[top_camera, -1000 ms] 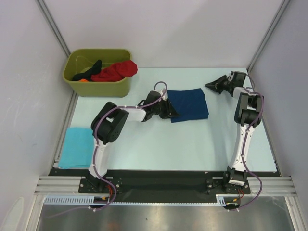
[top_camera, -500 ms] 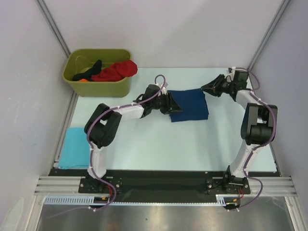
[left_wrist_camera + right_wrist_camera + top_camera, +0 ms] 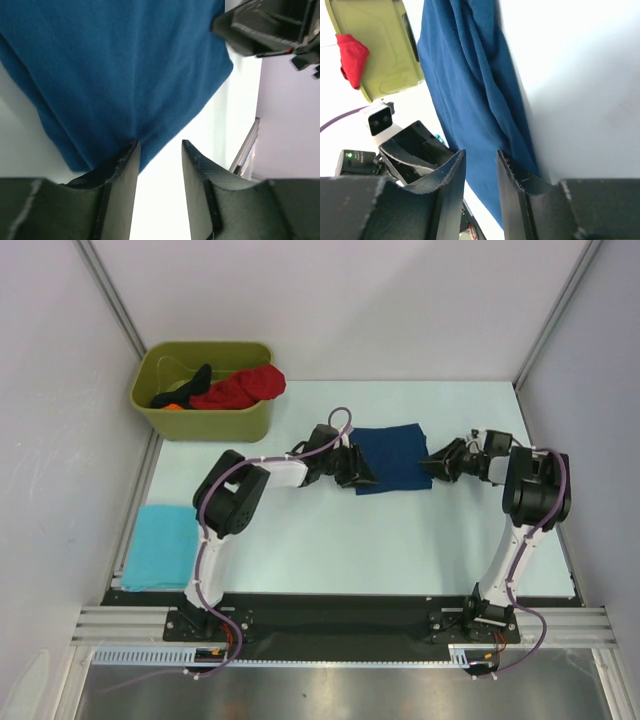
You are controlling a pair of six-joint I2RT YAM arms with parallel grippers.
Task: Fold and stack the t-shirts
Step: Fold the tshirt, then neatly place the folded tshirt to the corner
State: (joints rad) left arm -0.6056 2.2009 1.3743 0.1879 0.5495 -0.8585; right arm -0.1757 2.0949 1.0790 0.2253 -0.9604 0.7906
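Observation:
A folded navy blue t-shirt (image 3: 393, 454) lies flat in the middle of the table. My left gripper (image 3: 361, 473) is low at its near-left corner, open. In the left wrist view the navy t-shirt (image 3: 120, 75) fills the top, its corner touches one fingertip (image 3: 131, 150), and bare table shows between the fingers of that left gripper (image 3: 160, 146). My right gripper (image 3: 431, 462) sits at the shirt's right edge, open, with the navy t-shirt (image 3: 470, 90) just beyond the right gripper (image 3: 481, 153). A folded turquoise t-shirt (image 3: 160, 546) lies at the near left.
An olive-green bin (image 3: 205, 416) stands at the back left and holds a red t-shirt (image 3: 243, 387) and a black one (image 3: 186, 386). White walls close in the table on three sides. The black base rail (image 3: 330, 618) runs along the near edge.
My right arm swung from the back right corner down to the navy shirt's right edge, and its jaws opened wider. The left gripper stayed at the shirt's left side.

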